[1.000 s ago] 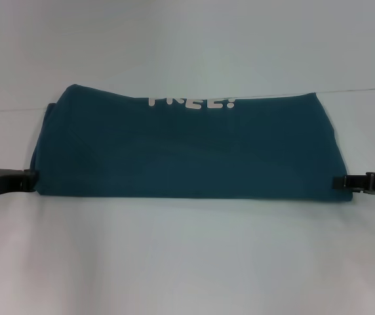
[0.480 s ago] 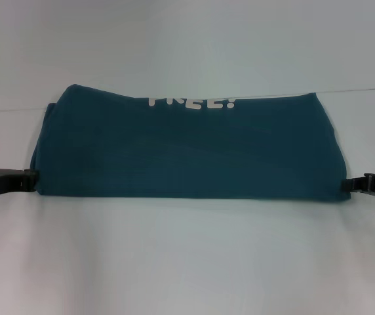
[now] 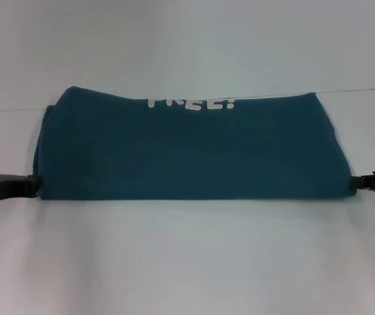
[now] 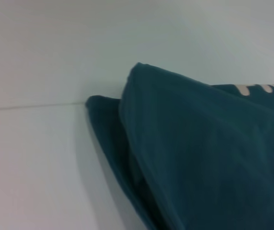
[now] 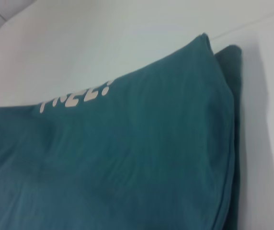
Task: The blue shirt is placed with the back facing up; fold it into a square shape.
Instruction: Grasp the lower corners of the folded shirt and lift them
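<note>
the main risk, as i judge it, is uneven work at the two ends: if one pincer tugs or lets go before the other, the stacked layers could slide apart and skew the fold. the blue shirt [image 3: 191, 147] lies on the white table [image 3: 187, 262] as a long folded band with white lettering [image 3: 191, 103] along its far edge. the left gripper [image 3: 35, 186] touches its near left corner, the right gripper [image 3: 356, 183] its near right corner; both are shut, but i cannot tell whether either is pinching cloth.
</note>
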You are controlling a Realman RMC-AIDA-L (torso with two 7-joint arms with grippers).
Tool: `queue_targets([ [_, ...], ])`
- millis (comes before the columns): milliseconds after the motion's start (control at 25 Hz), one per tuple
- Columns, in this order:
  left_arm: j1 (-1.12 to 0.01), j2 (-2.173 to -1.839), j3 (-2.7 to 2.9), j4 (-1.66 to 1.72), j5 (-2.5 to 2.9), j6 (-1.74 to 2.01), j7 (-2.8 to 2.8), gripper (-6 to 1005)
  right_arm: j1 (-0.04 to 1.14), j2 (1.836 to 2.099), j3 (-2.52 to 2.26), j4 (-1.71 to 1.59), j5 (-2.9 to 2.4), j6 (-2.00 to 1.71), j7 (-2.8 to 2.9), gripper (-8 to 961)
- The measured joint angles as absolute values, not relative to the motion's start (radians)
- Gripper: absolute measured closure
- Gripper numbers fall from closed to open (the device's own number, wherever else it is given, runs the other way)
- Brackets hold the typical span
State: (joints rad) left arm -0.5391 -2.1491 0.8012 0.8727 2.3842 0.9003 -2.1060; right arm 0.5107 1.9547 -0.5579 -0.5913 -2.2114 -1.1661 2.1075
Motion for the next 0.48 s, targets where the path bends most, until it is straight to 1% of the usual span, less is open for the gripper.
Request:
queue_targets([
  [160,-0.517,-2.153,0.798,0.906,2.379,0.947,-2.116,1001,0.505,1.953,-0.535,-0.593,-2.211,-1.171,2.09,954],
  [280,-0.484,-2.161,0.793,0.954,2.379,0.972,-2.14,1001,0.503,1.948,-0.524,-0.593,-2.21,-1.175,2.083,954],
  [480,-0.459,-2.163,0.79,0.978,2.377,0.994,-2.153,1000,0.499,1.941,-0.517,-0.594,-2.21,-1.197,2.073,954],
])
